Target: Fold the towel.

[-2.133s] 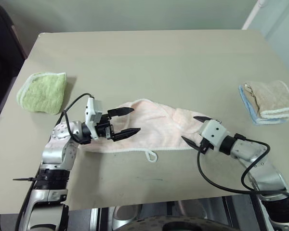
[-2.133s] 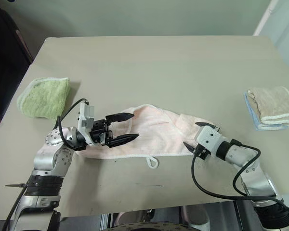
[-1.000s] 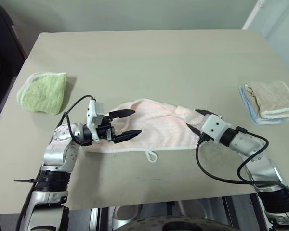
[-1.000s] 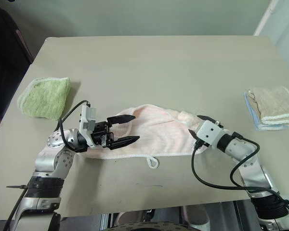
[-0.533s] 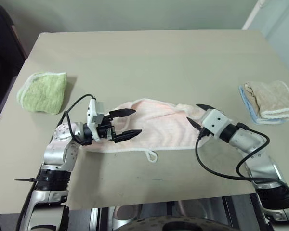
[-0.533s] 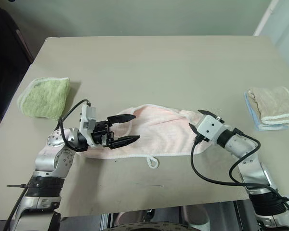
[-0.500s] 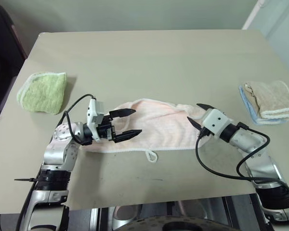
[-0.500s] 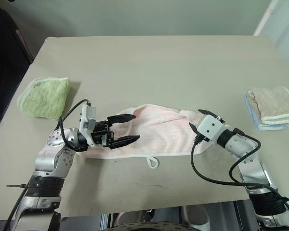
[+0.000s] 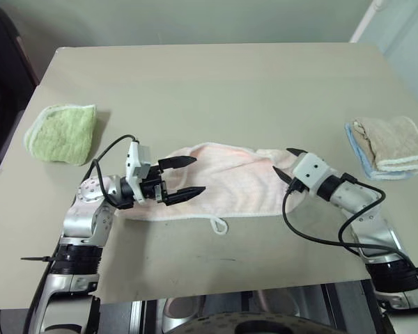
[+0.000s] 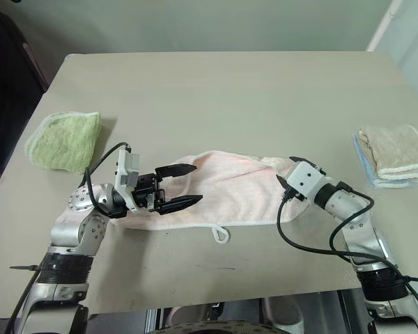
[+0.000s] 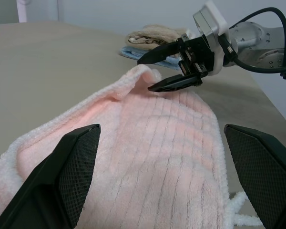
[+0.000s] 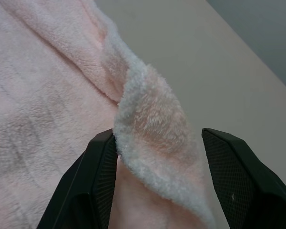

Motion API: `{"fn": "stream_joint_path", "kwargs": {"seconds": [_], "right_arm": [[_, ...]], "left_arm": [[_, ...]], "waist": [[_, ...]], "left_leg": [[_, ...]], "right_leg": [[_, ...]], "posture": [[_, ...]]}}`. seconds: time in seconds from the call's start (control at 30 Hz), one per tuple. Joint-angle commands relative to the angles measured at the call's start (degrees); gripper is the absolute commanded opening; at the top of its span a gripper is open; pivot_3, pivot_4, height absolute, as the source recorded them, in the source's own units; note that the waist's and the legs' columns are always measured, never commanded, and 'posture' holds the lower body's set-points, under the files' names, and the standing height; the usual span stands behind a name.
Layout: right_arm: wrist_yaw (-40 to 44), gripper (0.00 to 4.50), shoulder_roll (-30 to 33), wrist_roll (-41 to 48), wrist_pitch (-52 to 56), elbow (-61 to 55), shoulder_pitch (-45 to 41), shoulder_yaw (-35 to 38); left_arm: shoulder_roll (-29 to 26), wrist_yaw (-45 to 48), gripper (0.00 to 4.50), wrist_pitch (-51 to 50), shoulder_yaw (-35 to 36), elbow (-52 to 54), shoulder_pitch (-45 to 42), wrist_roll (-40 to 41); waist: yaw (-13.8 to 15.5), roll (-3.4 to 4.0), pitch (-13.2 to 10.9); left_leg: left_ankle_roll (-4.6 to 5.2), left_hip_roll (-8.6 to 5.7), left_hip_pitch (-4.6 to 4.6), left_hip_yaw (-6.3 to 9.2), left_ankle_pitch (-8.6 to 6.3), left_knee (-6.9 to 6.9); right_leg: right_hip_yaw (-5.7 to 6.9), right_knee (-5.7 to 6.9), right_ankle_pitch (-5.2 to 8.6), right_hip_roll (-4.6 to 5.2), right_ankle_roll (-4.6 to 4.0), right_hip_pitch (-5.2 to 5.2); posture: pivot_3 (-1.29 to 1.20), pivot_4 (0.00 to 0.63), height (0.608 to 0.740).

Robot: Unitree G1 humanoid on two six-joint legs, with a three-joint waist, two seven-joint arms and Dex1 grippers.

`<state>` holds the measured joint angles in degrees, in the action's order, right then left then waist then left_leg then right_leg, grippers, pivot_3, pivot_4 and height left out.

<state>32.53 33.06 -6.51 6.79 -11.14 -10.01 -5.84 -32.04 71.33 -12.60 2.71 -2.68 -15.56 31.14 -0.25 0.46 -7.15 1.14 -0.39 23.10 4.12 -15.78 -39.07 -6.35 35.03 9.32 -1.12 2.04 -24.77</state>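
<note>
Two end effectors sit at opposite ends of the towel (image 9: 219,184), which lies spread in a long crumpled strip on the counter (image 9: 216,90), its loop tab (image 9: 219,225) hanging off the near hem. The left end effector (image 9: 183,177) hovers level over the towel's left end with its fingers spread wide and nothing between them. The right end effector (image 9: 288,161) is at the towel's right end; in the right wrist view a bunched fold of cloth (image 12: 152,124) stands up between its parted fingers (image 12: 97,186), touching one of them, but they have not closed on it.

Judging by this, the step in hand is taking hold of the right end for the first fold. Next, the right fingers need to pinch that raised fold firmly, then lift and carry it over towards the left end, while the left end effector either pins or grips its own end so the strip does not drag along the counter.
</note>
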Motion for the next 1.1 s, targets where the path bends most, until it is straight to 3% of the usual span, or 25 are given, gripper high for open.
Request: {"fn": "stream_joint_path", "kwargs": {"seconds": [0.03, 0.43, 0.67, 0.73, 1.1], "right_arm": [[-0.73, 2.91, -0.03, -0.32, -1.49, 0.04, -1.39, 0.80], [-0.12, 2.91, -1.44, -0.40, -3.27, 1.37, -3.72, -0.16], [0.97, 0.51, -0.51, 0.50, -4.23, 1.85, -3.65, 0.69], [1.16, 0.01, -0.41, 0.76, -4.44, 1.80, -3.64, 0.86], [4.55, 0.01, 1.72, 5.05, -1.32, -2.43, -5.03, 4.08]], "left_arm": [[-0.18, 0.15, 4.50, 0.74, 0.42, 1.75, 0.04, 0.16], [-0.29, 0.50, 4.50, 1.77, 0.82, 0.76, 0.38, -0.05], [-0.75, 1.00, 4.50, 2.97, 1.19, -0.17, 0.91, -0.25], [-0.89, 1.09, 4.50, 3.28, 1.31, -0.46, 0.94, -0.39], [-2.08, -0.03, 4.50, 12.90, 4.94, -13.16, -4.58, -4.77]], "waist": [[0.00, 0.00, 0.00], [0.00, 0.00, 0.00], [0.00, 0.00, 0.00], [0.00, 0.00, 0.00], [0.05, 0.00, 0.00]], "left_leg": [[0.00, 0.00, 0.00, 0.00, 0.00, 0.00], [0.00, 0.00, 0.00, 0.00, 0.00, -0.02], [0.00, 0.00, 0.00, 0.00, 0.00, 0.02], [0.00, 0.00, 0.01, 0.00, 0.00, 0.01], [0.00, 0.00, 0.01, 0.00, 0.00, -0.02]], "right_leg": [[0.00, 0.00, 0.00, 0.00, 0.01, 0.00], [0.00, 0.00, -0.01, 0.00, -0.03, 0.00], [0.00, -0.01, -0.01, 0.00, -0.02, -0.01], [0.00, -0.02, 0.00, 0.00, -0.03, -0.01], [0.00, 0.00, 0.03, 0.00, -0.13, -0.01]], "posture": [[0.00, 0.150, 0.740], [0.00, 0.150, 0.740], [0.00, 0.150, 0.740], [0.00, 0.150, 0.740], [0.00, 0.150, 0.740]]}}
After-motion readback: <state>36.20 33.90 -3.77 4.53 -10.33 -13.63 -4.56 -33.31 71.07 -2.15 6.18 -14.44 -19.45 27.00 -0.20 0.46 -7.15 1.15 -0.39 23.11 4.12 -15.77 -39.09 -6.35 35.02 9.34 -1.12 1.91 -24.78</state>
